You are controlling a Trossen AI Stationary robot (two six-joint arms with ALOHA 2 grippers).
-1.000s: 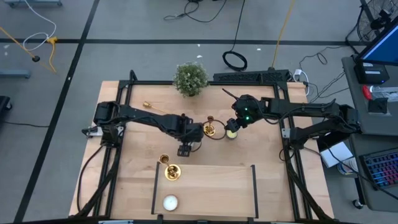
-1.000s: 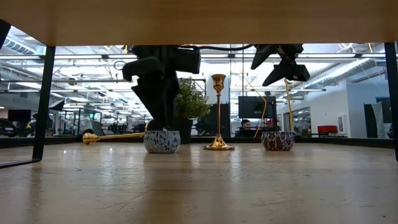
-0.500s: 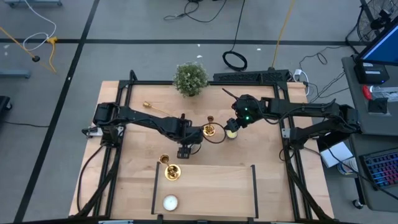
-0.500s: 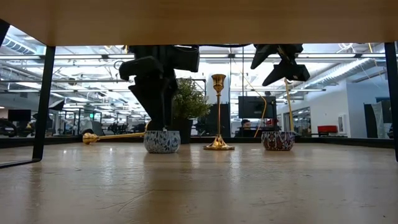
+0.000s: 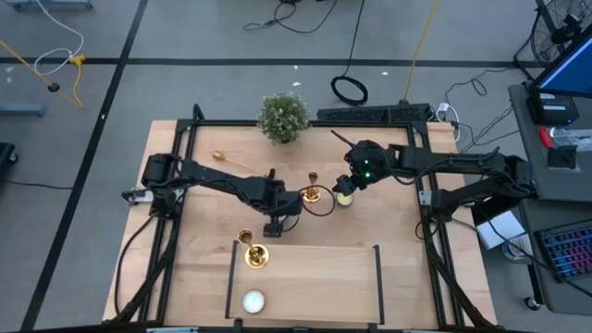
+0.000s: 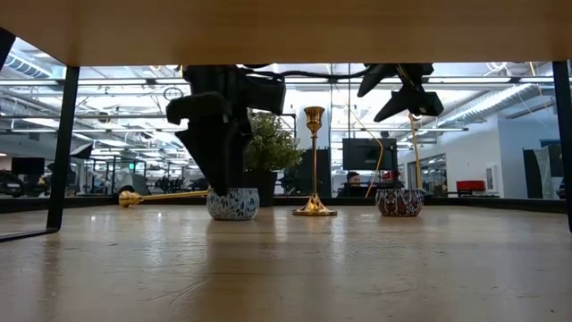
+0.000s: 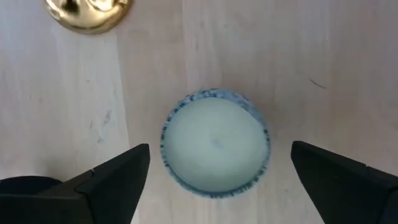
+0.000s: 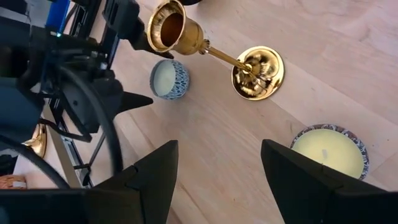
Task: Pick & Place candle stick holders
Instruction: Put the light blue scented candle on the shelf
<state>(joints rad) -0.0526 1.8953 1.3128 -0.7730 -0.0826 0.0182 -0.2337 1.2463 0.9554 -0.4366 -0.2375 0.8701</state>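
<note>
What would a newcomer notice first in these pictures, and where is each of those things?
The eye falls first on the upright gold candlestick at the table's middle, between two tealight candles in patterned cups. The left claw hangs open directly over one tealight, and the right claw hovers open above the other tealight. Next come the bushy plant at the far edge and a second candlestick lying on its side near it.

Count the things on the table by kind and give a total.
Candlesticks: 3
Candles: 3
Plant: 1
Total: 7
</note>
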